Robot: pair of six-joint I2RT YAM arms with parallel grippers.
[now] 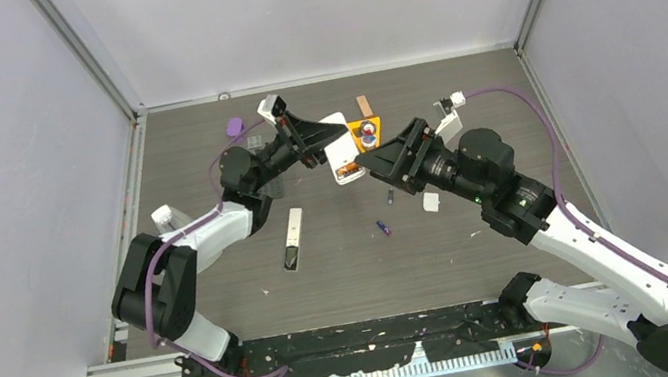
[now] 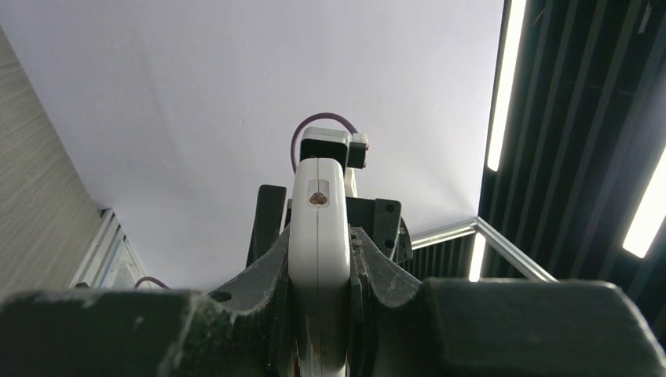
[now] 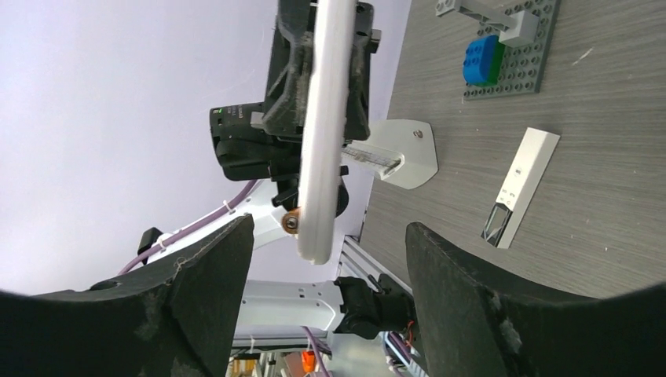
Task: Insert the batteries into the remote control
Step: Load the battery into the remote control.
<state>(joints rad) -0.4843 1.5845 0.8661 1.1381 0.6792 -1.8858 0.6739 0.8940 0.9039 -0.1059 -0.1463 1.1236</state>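
Observation:
My left gripper (image 1: 330, 136) is shut on the white remote control (image 1: 342, 150) and holds it above the table; in the left wrist view (image 2: 319, 247) the remote (image 2: 319, 228) stands edge-on between the jaws. An orange battery (image 1: 345, 175) sits at the remote's near end and also shows in the right wrist view (image 3: 292, 222). My right gripper (image 1: 368, 158) is open and empty, its jaws (image 3: 326, 251) spread just below the remote's end (image 3: 323, 133). A blue-purple battery (image 1: 384, 228) and a dark battery (image 1: 390, 197) lie on the table. The fourth battery is not visible.
A slim white and black remote (image 1: 293, 240) (image 3: 518, 188) lies left of centre. A white cover (image 1: 431, 200) lies by the right arm. An orange plate (image 1: 365, 133), a brown block (image 1: 363, 104), a purple piece (image 1: 236, 125) and a grey brick plate (image 3: 510, 59) stand at the back.

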